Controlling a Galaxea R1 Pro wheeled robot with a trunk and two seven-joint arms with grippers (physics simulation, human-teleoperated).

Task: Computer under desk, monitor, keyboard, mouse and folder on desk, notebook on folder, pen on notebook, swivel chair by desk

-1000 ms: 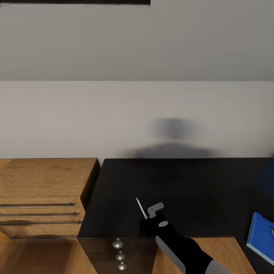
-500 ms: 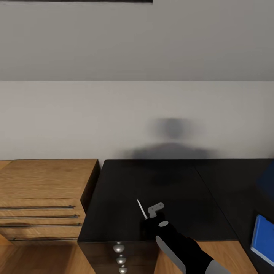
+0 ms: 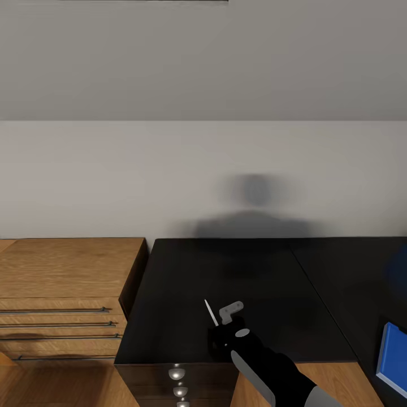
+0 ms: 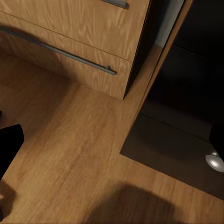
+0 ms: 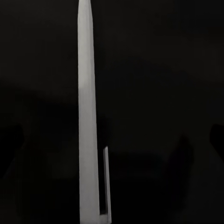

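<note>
My right gripper point(image 3: 221, 333) hangs over the front part of the black desk point(image 3: 254, 282), open above the pen point(image 3: 211, 312). The pen is a slim pale stick that lies on the desk, pointing away from the fingers. In the right wrist view the pen point(image 5: 87, 116) runs lengthwise against the dark desk top, its clip showing at the near end. A corner of the bright blue folder point(image 3: 394, 362) lies on the desk at the far right edge of the head view. My left gripper point(image 4: 112, 154) hangs low over the wood floor beside the desk's drawer unit, its dark fingers spread wide.
A light wooden dresser point(image 3: 62, 282) with long bar handles stands against the desk's left end, and its drawers point(image 4: 70, 37) are close to my left gripper. Round silver knobs point(image 3: 176, 373) mark the desk's drawer unit. A pale sloped wall rises behind.
The whole head view has shifted: desk and dresser sit a little lower and the folder has slid toward the right edge. The right gripper keeps its place in the picture, but the pen has shifted slightly down with the desk.
</note>
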